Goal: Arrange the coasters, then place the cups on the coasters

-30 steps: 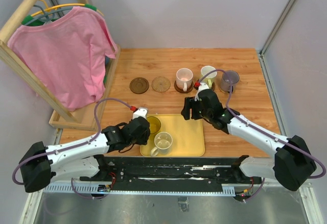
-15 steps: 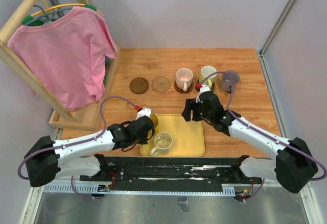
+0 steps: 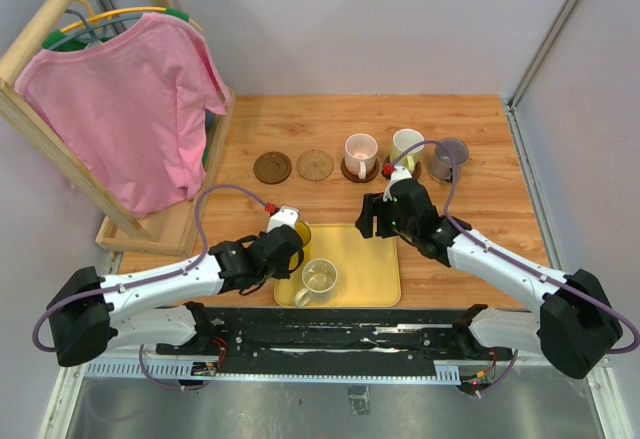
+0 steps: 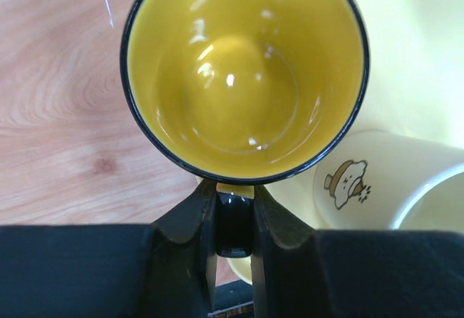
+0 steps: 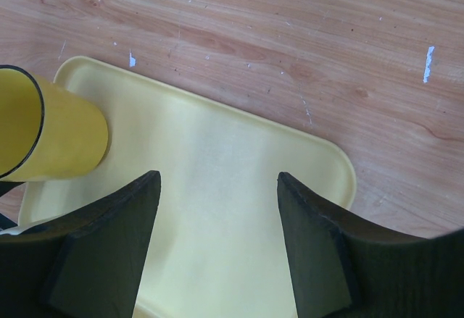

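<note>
of five coasters (image 3: 272,167) beyond the yellow tray (image 3: 368,271), three carry mugs (image 3: 360,149) and two are bare. the left gripper (image 4: 235,220) is pinched narrow on the handle of the yellow mug (image 4: 246,72) at the tray's left edge. the cream mug (image 3: 320,277) waits on the tray. the right gripper (image 5: 217,182) hangs wide and empty above the tray.

From above, the left tool (image 3: 288,247) hides most of the yellow cup (image 3: 304,236). The left wrist view's right edge crops the cream cup (image 4: 391,180); the right wrist view's left edge crops the yellow cup. Only a dark rim of the coaster (image 3: 347,174) shows under the pink cup (image 3: 360,148).
</note>
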You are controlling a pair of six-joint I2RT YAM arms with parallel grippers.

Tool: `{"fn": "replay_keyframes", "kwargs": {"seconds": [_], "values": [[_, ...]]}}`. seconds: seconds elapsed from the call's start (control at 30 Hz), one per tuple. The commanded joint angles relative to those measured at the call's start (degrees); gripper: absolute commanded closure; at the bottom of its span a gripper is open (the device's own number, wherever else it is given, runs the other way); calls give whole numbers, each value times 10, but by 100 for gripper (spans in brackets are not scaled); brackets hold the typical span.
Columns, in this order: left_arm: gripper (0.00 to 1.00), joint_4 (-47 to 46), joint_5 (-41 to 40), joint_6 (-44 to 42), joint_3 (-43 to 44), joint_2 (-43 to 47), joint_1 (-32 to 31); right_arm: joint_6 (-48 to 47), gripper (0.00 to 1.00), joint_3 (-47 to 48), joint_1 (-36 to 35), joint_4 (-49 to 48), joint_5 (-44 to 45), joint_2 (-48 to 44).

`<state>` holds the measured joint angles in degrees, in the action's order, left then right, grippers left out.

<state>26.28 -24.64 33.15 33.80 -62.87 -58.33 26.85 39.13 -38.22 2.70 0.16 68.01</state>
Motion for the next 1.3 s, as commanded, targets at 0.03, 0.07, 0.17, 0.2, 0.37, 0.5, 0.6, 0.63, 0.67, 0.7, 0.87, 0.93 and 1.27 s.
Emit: {"fn": "replay_keyframes", "kwargs": {"seconds": [0.03, 0.07, 0.17, 0.2, 0.37, 0.5, 0.6, 0.63, 0.67, 0.7, 0.87, 0.93, 1.27], "values": [[99, -45, -73, -39, 61, 14, -5, 2, 33, -8, -7, -14, -2, -11], [99, -51, -81, -45, 67, 13, -5, 2, 33, -7, -7, -15, -1, -11], [99, -72, -105, -64, 84, 6, -4, 0, 33, -8, -7, -13, 1, -12], [99, -79, -116, -69, 87, 2, -4, 0, 33, -7, -7, -13, 1, -12], [99, -131, -169, -96, 95, -19, -4, -4, 33, -7, -7, -6, 4, -13], [99, -221, -196, -138, 96, -42, 6, -10, 33, -5, -7, 1, 9, -14], [100, -281, -166, -159, 107, -63, 43, -16, 33, -2, -7, 10, 20, -15], [99, -301, -151, -164, 110, -69, 59, -18, 33, -1, -7, 14, 24, -16], [99, -323, -138, -169, 114, -75, 72, -21, 33, -1, -7, 16, 29, -17], [99, -342, -129, -175, 118, -84, 84, -23, 33, -1, -7, 19, 35, -18], [99, -385, -78, -194, 162, -152, 142, -29, 34, 3, -6, 34, 73, -23], [100, -403, -50, -195, 176, -179, 164, -30, 34, 4, -4, 40, 92, -26], [100, -430, 30, -203, 264, -320, 234, -36, 37, 10, 23, 99, 198, -87]]}}
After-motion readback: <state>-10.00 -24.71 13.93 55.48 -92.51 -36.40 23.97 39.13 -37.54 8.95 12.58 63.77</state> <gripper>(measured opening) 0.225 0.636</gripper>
